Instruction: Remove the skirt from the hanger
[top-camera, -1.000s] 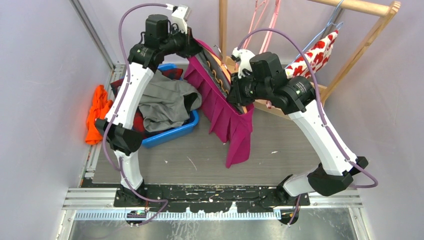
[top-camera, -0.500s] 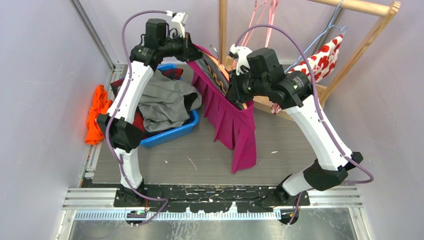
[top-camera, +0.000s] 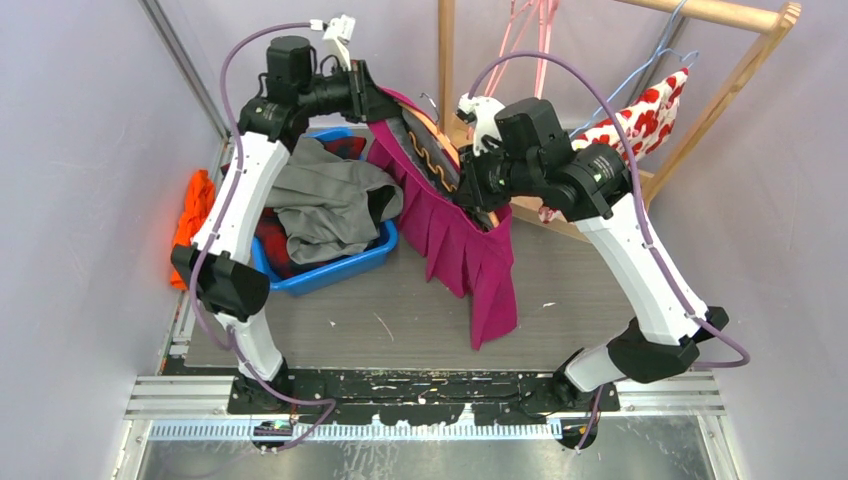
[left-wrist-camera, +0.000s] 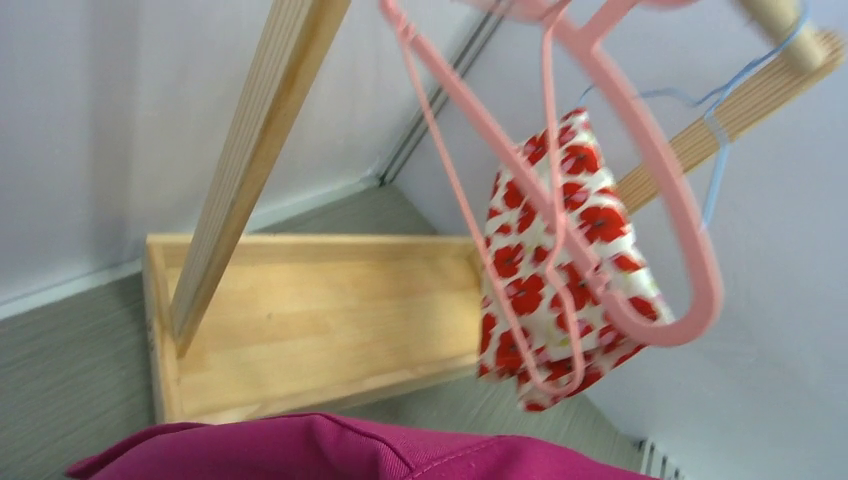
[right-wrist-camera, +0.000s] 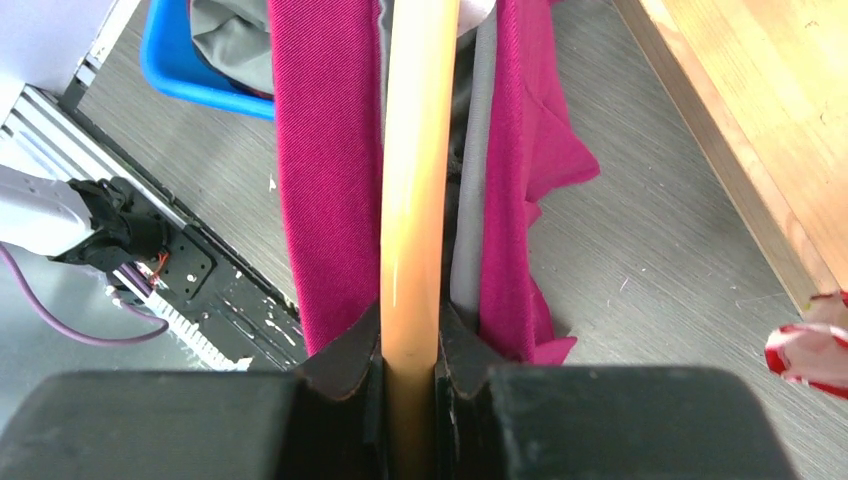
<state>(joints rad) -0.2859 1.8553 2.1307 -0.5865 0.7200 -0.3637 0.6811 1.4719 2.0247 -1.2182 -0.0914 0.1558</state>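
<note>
Both jaws of the right gripper (right-wrist-camera: 410, 350) are shown clamped on the glossy tan hanger (right-wrist-camera: 418, 150) only by its wrist view. Overhead, the pleated magenta skirt (top-camera: 468, 255) is seen draped on it, with the left gripper (top-camera: 372, 98) at its 11 o'clock end, grip not discernible.

A magenta pleated cloth skirt (top-camera: 455, 245) hangs above the table's middle. Its waistband slants from the far left toward the centre, and its pleats droop toward the near edge. A tan wooden hanger (right-wrist-camera: 415, 180) runs inside the waistband, pinched in the right claw (right-wrist-camera: 410, 350).
</note>
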